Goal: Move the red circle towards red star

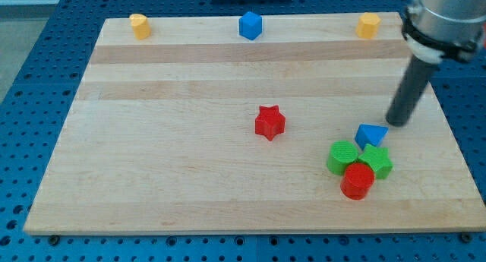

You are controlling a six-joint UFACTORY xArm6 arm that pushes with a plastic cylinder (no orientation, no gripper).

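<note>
The red circle [357, 181] lies near the board's bottom right, touching a green circle [342, 156] on its upper left and a green block [377, 161] on its upper right. The red star [269, 122] lies near the board's middle, up and to the left of the red circle. My tip [396, 121] rests on the board at the right, just right of a blue triangle [370, 134] and above and to the right of the red circle.
A blue block [250, 25] sits at the top middle. A yellow block [138, 25] sits at the top left and an orange block [368, 24] at the top right. The wooden board's right edge [444, 133] is close to my tip.
</note>
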